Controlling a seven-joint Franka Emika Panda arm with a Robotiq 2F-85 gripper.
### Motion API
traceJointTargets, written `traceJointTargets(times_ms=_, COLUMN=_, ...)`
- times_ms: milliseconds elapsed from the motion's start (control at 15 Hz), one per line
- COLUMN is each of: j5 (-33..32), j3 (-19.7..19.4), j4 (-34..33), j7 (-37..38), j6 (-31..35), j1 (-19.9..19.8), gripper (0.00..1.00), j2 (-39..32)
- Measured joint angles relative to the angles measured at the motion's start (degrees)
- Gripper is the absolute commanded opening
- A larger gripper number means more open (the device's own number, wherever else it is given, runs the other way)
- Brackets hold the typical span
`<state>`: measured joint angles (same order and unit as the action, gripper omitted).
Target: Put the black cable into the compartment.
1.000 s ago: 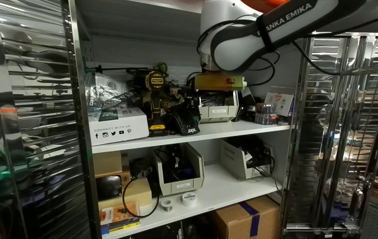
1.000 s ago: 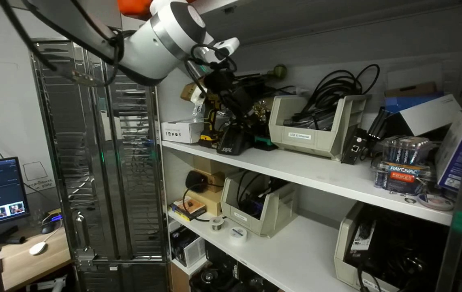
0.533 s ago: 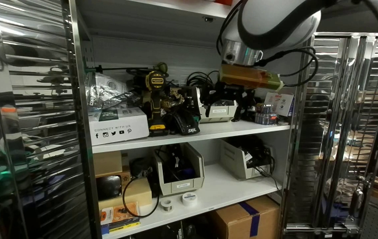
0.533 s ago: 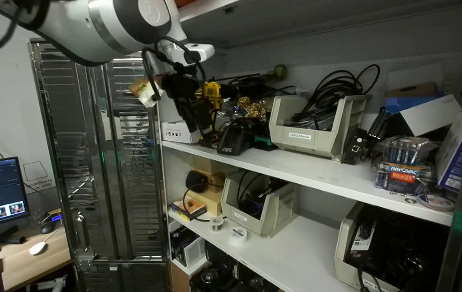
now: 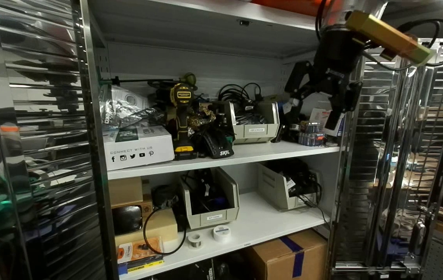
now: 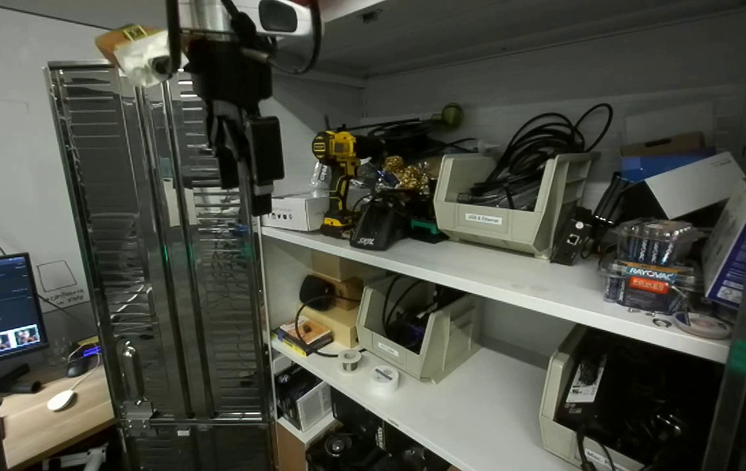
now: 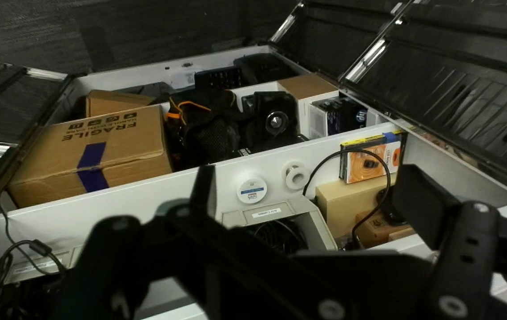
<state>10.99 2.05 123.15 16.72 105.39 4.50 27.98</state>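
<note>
Hanging with its tips downward, the black two-fingered pincer (image 5: 312,116) has its fingers (image 7: 427,204) spread wide apart. The black cable (image 6: 522,160), a loose bundle of thin, flexible cord, sits in the pale grey plastic bin (image 6: 478,232) labelled USB & Ethernet, its loops rising above the rim. That bin stands on the upper white surface (image 6: 497,275), between an upright yellow-and-black power drill (image 6: 340,147) and a clear plastic pack of batteries (image 6: 651,271). On the lower white surface (image 5: 252,202), a white spool (image 5: 195,242) and a flat white roll (image 5: 222,233) lie just beside another grey bin (image 5: 213,223) of black cords (image 7: 280,233).
</note>
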Motion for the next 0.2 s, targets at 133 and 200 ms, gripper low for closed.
traceJointTargets(times_ms=133, j5=0.16, j3=-0.59, j4=0.00, j7=-0.86, j6=-0.97, j1=0.00, gripper=1.00, j2=0.73)
traceJointTargets(times_ms=200, j5=0.23, j3=-0.62, j4=0.01, j7=-1.00, j6=-1.02, j1=0.00, gripper=1.00, j2=0.68)
